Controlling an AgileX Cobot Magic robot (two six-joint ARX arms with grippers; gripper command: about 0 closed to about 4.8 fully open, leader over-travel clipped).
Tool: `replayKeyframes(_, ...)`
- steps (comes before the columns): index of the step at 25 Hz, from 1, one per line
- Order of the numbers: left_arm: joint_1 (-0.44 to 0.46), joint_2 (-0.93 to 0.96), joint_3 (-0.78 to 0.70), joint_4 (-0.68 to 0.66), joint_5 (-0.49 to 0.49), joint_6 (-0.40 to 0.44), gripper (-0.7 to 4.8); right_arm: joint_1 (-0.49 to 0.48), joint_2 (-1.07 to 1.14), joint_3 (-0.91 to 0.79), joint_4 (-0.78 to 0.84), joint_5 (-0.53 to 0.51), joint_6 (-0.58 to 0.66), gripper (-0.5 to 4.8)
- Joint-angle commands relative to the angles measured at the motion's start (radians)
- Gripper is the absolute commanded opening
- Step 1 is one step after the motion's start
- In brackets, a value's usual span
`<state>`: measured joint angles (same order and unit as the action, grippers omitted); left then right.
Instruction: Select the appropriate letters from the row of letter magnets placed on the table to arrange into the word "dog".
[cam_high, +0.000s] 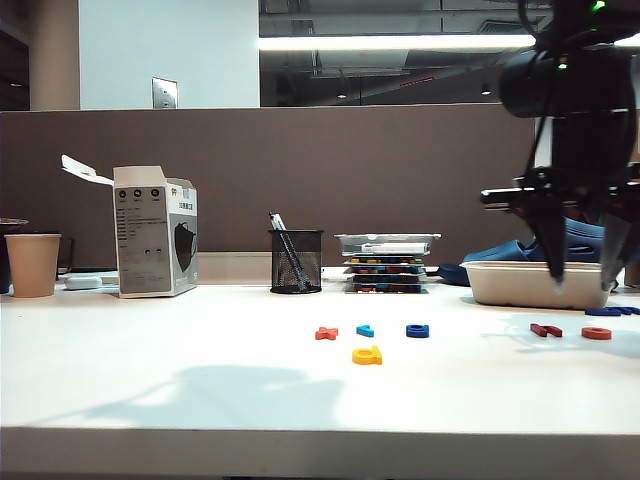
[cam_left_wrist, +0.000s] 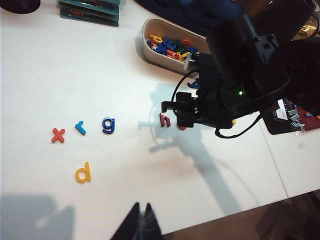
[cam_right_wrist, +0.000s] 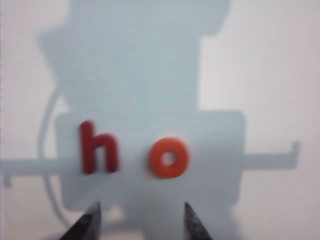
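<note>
From outside, your right gripper (cam_high: 583, 268) hangs spread at right, above the orange-red ring (cam_high: 596, 333). The left wrist view shows your left gripper (cam_left_wrist: 141, 220) pressed together at bottom centre, with the yellow letter (cam_left_wrist: 83, 172) up-left. In the right wrist view, the ring sits just above the parted fingertips (cam_right_wrist: 191, 221).

On the white table (cam_high: 200, 400) sit an orange X (cam_high: 326, 333), a light blue letter (cam_high: 365, 330), a dark blue letter (cam_high: 417, 330), a yellow letter (cam_high: 367, 355) in front, and the right gripper (cam_high: 585, 280) hanging with its fingers apart above a dark red letter (cam_high: 545, 329) and an orange ring (cam_high: 596, 333).

Yellow d (cam_left_wrist: 83, 173), blue g (cam_left_wrist: 108, 125), seemingly orange-red o (cam_right_wrist: 169, 158)
</note>
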<state>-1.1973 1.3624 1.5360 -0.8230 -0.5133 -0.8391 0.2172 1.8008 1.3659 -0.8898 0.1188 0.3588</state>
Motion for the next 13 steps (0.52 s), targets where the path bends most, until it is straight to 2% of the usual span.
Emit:
replayKeyframes(1, 0.000, -0.002, 0.005, 0.009, -0.006, 0.004, -0.02, -0.050, 0.002, 0.003, 0.042, 0.005, -0.037, 2.03)
replayKeyframes(8, 0.000, -0.002, 0.005, 0.010, -0.006, 0.004, -0.02, -0.082, 0.061, 0.002, 0.068, -0.070, -0.079, 2.03)
replayKeyframes(13, 0.000, -0.002, 0.005, 0.009, -0.006, 0.004, -0.03, -0.080, 0.087, 0.002, 0.092, -0.077, -0.079, 2.03)
